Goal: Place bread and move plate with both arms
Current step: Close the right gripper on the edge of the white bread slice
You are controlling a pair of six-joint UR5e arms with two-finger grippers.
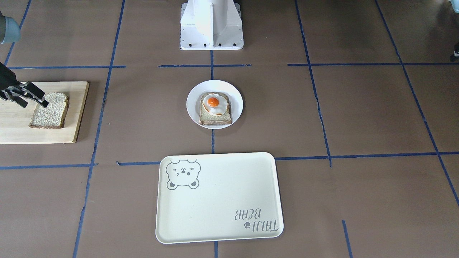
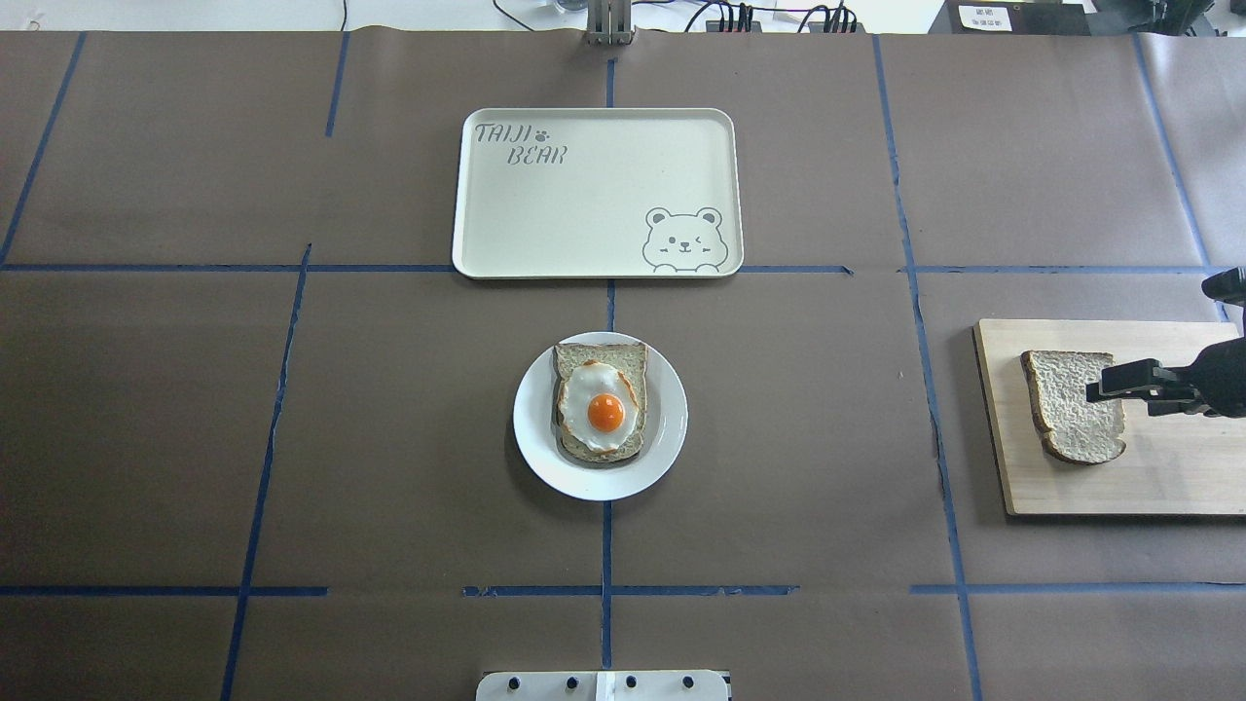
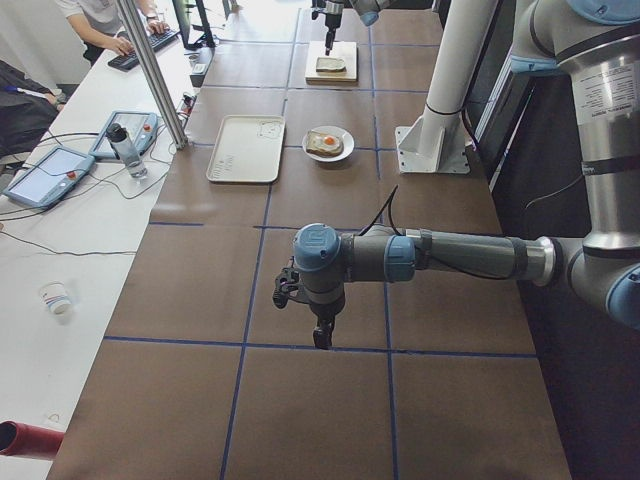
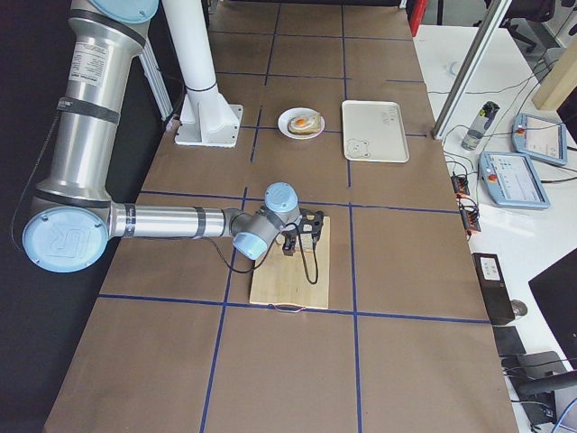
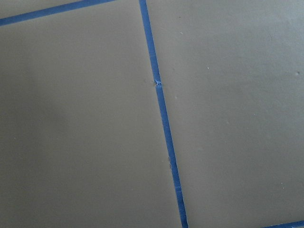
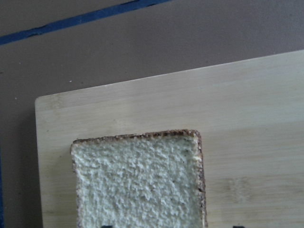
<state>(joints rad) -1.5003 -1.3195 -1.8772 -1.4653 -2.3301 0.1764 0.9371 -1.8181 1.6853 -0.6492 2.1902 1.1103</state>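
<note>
The plain bread slice (image 1: 50, 111) lies flat on a wooden cutting board (image 1: 14, 125) at the robot's right end of the table; it also shows in the overhead view (image 2: 1069, 404) and the right wrist view (image 6: 137, 185). My right gripper (image 1: 35, 104) is open and hovers just over the slice's edge, its fingers either side of it. The white plate (image 2: 531, 421) sits mid-table and carries a slice topped with a fried egg (image 2: 604, 411). My left gripper (image 3: 322, 338) hangs over bare table far from these things; it is open.
A cream rectangular tray (image 2: 584, 209) with a bear drawing lies just beyond the plate, away from the robot. The robot's white base (image 1: 211, 25) stands behind the plate. Blue tape lines cross the brown table cover.
</note>
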